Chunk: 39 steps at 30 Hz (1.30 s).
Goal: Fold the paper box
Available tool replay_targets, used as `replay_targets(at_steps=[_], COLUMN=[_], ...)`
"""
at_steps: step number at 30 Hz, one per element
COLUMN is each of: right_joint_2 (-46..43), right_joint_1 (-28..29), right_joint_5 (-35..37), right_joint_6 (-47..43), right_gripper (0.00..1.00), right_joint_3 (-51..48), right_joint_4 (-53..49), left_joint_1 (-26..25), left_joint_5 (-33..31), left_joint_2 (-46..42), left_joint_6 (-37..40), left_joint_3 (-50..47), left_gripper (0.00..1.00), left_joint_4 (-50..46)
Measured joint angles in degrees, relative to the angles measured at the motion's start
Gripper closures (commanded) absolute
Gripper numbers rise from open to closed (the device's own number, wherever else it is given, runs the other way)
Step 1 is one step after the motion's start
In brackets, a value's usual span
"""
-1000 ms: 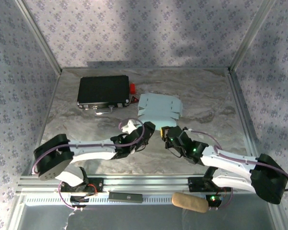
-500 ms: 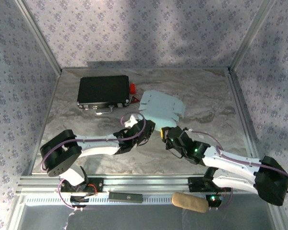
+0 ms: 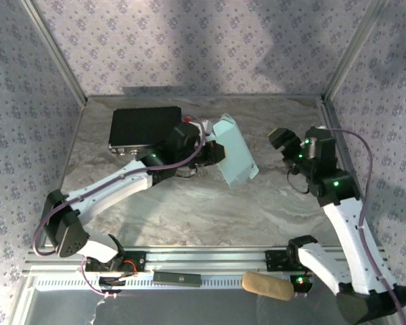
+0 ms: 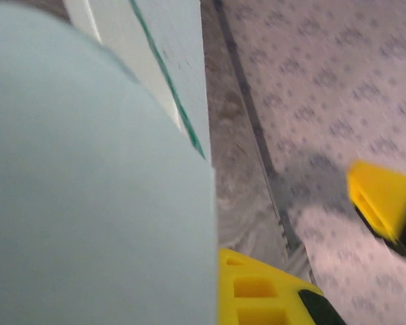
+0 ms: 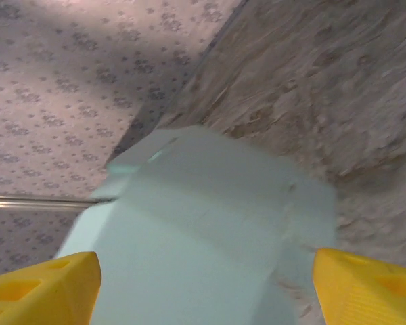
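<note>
The paper box is pale blue card, raised off the marble table and tilted, its left side up. My left gripper is shut on that left edge. In the left wrist view the card covers the left half, pressed against my yellow finger; the other finger is hidden behind it. My right gripper hangs to the right of the box, apart from it and open. In the right wrist view its gripper has the yellow fingertips spread wide, with the box ahead between them.
A black case lies at the back left, just behind my left arm. Metal frame posts and patterned walls close the table on three sides. A beige roll and a small black bar lie on the near rail.
My left arm reached forward, shut on the box's left edge and tipped the box up. My right gripper opened, let go and swung back to the right, away from the box.
</note>
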Motion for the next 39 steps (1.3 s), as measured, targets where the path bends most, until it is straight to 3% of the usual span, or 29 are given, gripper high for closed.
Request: replay_targets(at_steps=[3,7,12,16,26,33,39], right_joint_2=[2.69,7.78,12.72,11.74,4.09,17.09,23.08], right_joint_1=[-9.62,-16.87,-17.25,-15.78,-14.99,-15.39,-13.57], right_joint_5=[-9.92,-21.79,-26.77,-27.06,-27.26,-32.28,-31.78], right_joint_6=[-4.48,-4.59,-4.24,-3.76,11.72,27.74,46.05], right_gripper=[0.11,0.1,0.12,0.12,0.03,0.02,0.02], right_joint_3=[-1.46,-8.96,-14.16,-15.56,-34.53,-34.58,-34.45], right_joint_4=[2.32,11.61,16.13,19.02,39.15,59.06,71.25], left_joint_1=[4.87,10.67,15.43,15.78,16.04,18.1,22.05], left_joint_5=[7.78,16.74,24.81,28.35,29.86,30.01,27.76], left_joint_2=[-3.15,-4.92,-5.68,-5.46,-3.37,-3.32,-3.32], left_joint_6=[5.88,10.71,11.52,9.64,0.24,-9.16,-20.74], left_joint_3=[0.35,3.54,5.68,4.37,1.22,1.92,1.95], left_gripper=[1.0,1.0,1.0,1.0,1.0,1.0,1.0], left_joint_4=[-2.08,-4.7,-4.68,-2.21,5.81,8.98,14.53])
